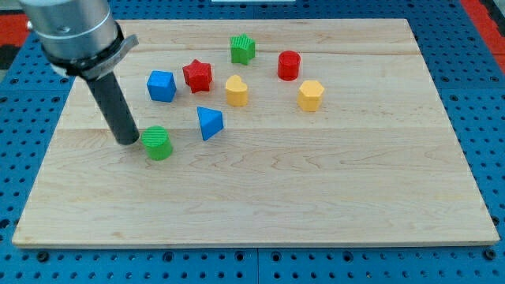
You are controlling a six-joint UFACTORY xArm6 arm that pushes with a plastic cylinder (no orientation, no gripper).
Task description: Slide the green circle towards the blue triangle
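The green circle [158,143] is a short green cylinder on the wooden board, left of centre. The blue triangle [209,123] lies a short way to its right and slightly higher in the view. My tip [128,141] rests on the board just left of the green circle, touching or nearly touching its left side. The dark rod rises from the tip toward the view's upper left to the grey arm.
A blue cube [161,86], red star [197,76], yellow block [236,91], green star-like block [242,49], red cylinder [289,65] and yellow hexagon [310,95] stand across the upper board. The wooden board [316,189] ends in blue pegboard all round.
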